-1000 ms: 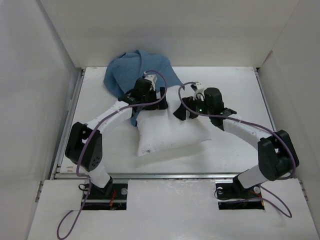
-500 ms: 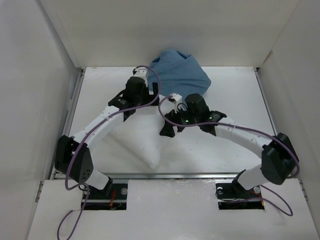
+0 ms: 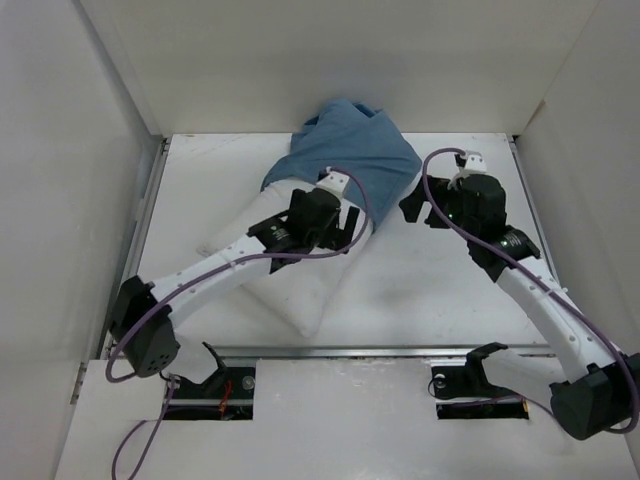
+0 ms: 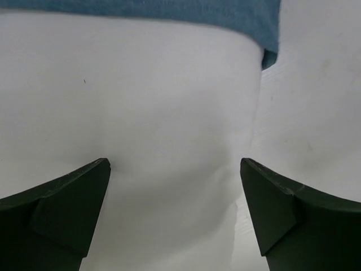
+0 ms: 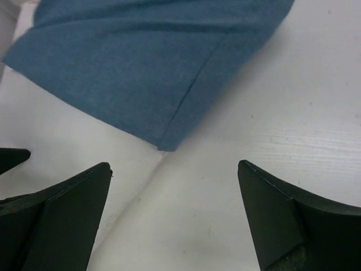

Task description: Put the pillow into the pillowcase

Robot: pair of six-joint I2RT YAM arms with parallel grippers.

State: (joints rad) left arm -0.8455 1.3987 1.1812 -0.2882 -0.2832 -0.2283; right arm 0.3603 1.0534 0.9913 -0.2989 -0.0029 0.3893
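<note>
The white pillow point(image 3: 300, 290) lies slanted across the table's middle. Its far end is covered by the slate-blue pillowcase point(image 3: 350, 150). I cannot tell whether that end sits inside the sack or only under it. My left gripper point(image 3: 335, 212) hovers open over the pillow just short of the blue hem. In the left wrist view the pillow point(image 4: 158, 101) fills the space between its fingers point(image 4: 67, 209), with the pillowcase point(image 4: 225, 11) along the top. My right gripper point(image 3: 418, 208) is open beside the pillowcase's right corner point(image 5: 169, 144), over bare table, holding nothing.
White walls point(image 3: 110, 150) close in the table on the left, back and right. A metal rail point(image 3: 330, 351) runs along the near edge in front of the arm bases. Purple cables loop off both wrists.
The right arm swung out to the right, off the pillow, and its jaws widened. The left gripper shifted right and nearer onto the pillow. The pillowcase now overlaps the pillow's far end.
</note>
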